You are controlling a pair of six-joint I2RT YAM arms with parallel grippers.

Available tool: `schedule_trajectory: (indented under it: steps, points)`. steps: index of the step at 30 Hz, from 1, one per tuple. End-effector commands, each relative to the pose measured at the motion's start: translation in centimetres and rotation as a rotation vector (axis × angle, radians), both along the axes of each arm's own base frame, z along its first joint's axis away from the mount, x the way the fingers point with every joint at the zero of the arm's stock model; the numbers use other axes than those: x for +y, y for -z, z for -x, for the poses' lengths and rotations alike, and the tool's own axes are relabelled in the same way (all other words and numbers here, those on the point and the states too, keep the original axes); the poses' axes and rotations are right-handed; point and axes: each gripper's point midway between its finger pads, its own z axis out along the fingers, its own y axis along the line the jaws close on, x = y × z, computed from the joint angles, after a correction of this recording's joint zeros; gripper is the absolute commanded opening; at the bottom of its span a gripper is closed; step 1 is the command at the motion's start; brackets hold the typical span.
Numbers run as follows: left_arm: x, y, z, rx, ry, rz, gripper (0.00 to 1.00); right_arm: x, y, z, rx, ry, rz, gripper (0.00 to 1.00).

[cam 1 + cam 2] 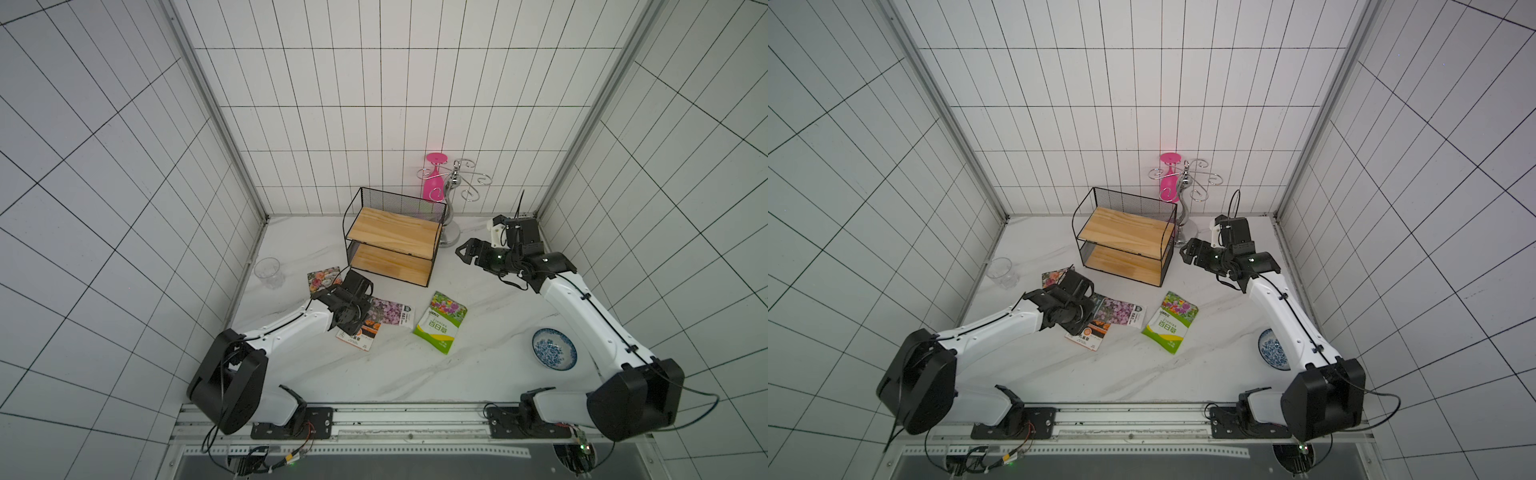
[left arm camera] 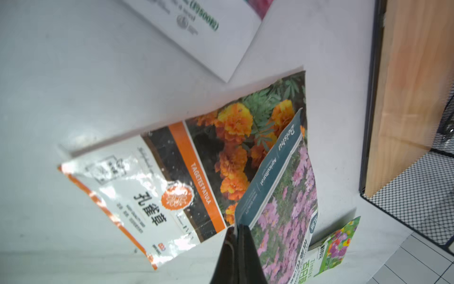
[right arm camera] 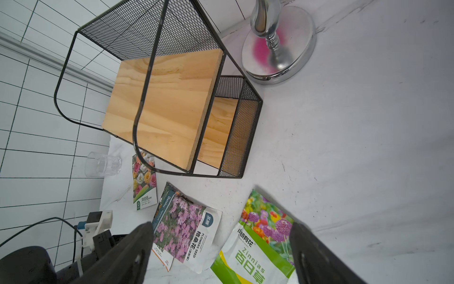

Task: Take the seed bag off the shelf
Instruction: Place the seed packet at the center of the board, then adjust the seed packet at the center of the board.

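Left fingers (image 2: 242, 248) tight on the seed bag's (image 2: 287, 209) teal edge; right fingers (image 3: 127, 255) wide over open tabletop (image 3: 344, 147) beside the shelf (image 3: 159, 98).

White tiled walls (image 1: 332, 104) on 3 sides — marbled white tabletop (image 1: 395, 374).

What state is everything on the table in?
Shelf: both boards bare.
Pink-flower seed bag: corner pinched by left gripper.
Marigold seed bag: flat, partly covered.
Green seed bag: lying flat.
Rose seed bag: lying flat.
Clear cup: upright, empty.
Bowl: upright, empty.
Pink glass: hanging upside down.
Right gripper: open, empty.
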Motion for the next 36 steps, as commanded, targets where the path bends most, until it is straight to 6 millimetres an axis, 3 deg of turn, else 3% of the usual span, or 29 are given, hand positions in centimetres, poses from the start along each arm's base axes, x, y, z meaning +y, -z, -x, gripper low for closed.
schedule_trajectory:
  steps: [1,7,14,16,20,24,29,36]
  points:
    - [0.0,0.7,1.8,0.069,-0.109,-0.056,0.00,-0.3,0.0,0.4,0.002,-0.002,0.027,0.91]
    - [-2.0,1.3,1.9,0.103,-0.118,-0.046,0.02,-0.5,0.3,0.8,0.017,0.002,0.034,0.91]
    - [-3.4,0.0,2.3,0.118,-0.058,0.011,0.35,-0.9,1.4,1.9,0.055,-0.001,0.052,0.91]
    - [-3.0,-0.9,2.8,0.122,-0.035,-0.002,0.42,-1.2,2.2,2.6,0.086,-0.007,0.068,0.91]
    - [-0.3,-3.3,3.1,0.088,-0.003,-0.052,0.43,-2.0,3.3,4.8,0.127,-0.028,0.104,0.91]
    - [2.9,-5.6,0.6,-0.021,0.035,-0.084,0.42,-2.7,4.8,7.9,0.183,-0.087,0.158,0.91]
    - [5.6,-4.7,-3.1,-0.039,0.033,-0.104,0.42,-2.4,6.6,10.8,0.233,-0.175,0.212,0.90]
    - [3.0,-1.8,-7.2,-0.012,0.197,-0.128,0.43,-0.5,7.8,12.5,0.282,-0.299,0.267,0.90]
